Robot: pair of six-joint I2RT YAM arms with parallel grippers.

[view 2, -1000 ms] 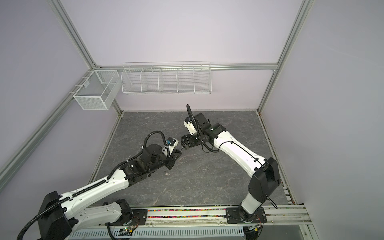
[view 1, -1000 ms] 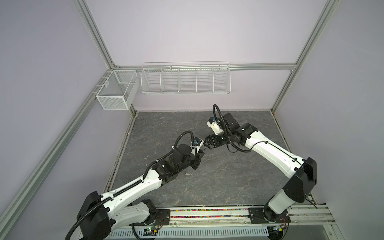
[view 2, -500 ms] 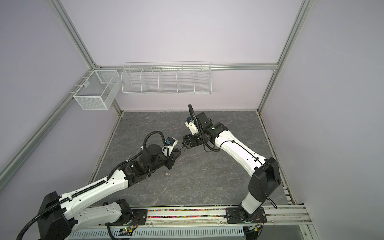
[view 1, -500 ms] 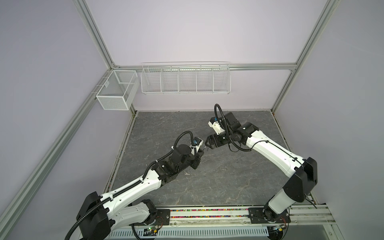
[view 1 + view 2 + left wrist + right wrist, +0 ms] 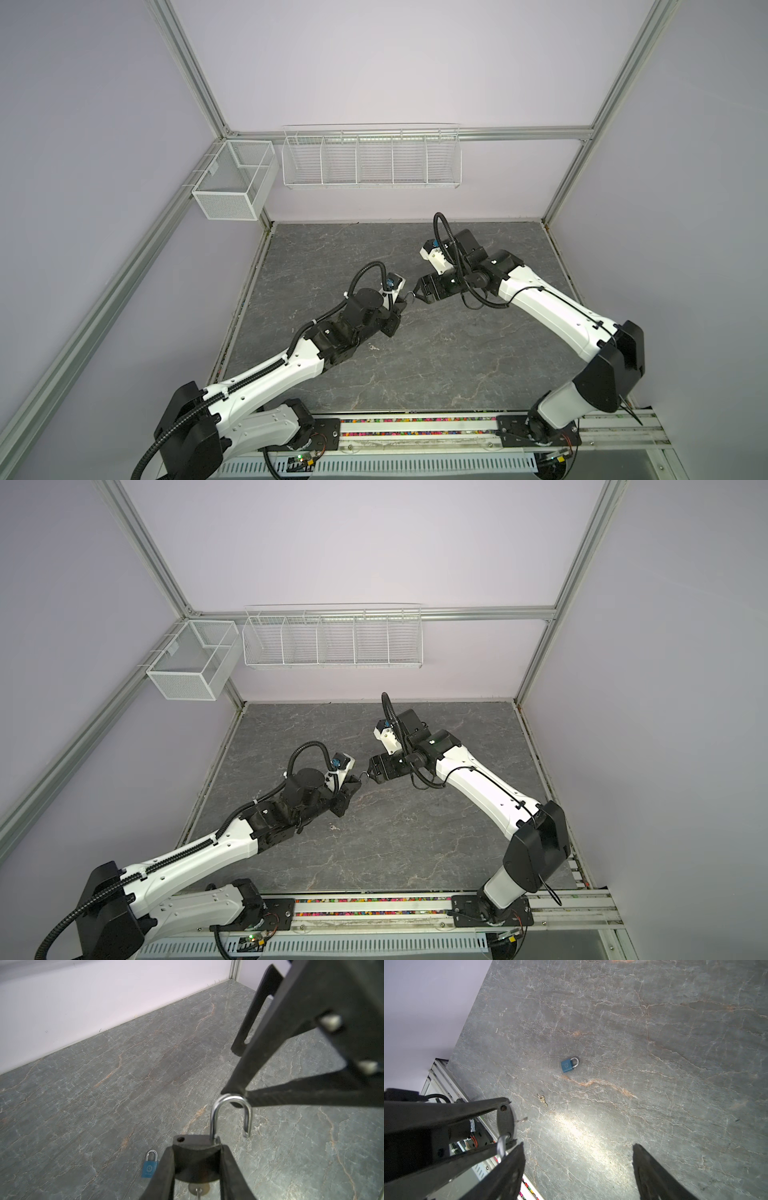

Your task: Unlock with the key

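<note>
Clamping the black padlock (image 5: 193, 1141), key (image 5: 198, 1189) beneath, the left gripper (image 5: 197, 1159) presents its sprung shackle (image 5: 229, 1100) against 1 finger (image 5: 241, 1078) of the spread right gripper (image 5: 577, 1147); unlocking looks done, next a gentle set-down.

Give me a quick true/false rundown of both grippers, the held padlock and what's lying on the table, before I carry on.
1. The left gripper is clamped on the body of a dark padlock. True.
2. That padlock's shackle is locked into the body. False: one leg is out and its free end hangs clear.
3. The right gripper is shut on the shackle. False: its jaws stand wide open, with only one finger meeting the shackle's bend.
4. A blue padlock lies on the table with its shackle closed. True.
5. A loose key lies on the table, apart from the blue padlock. True.
</note>
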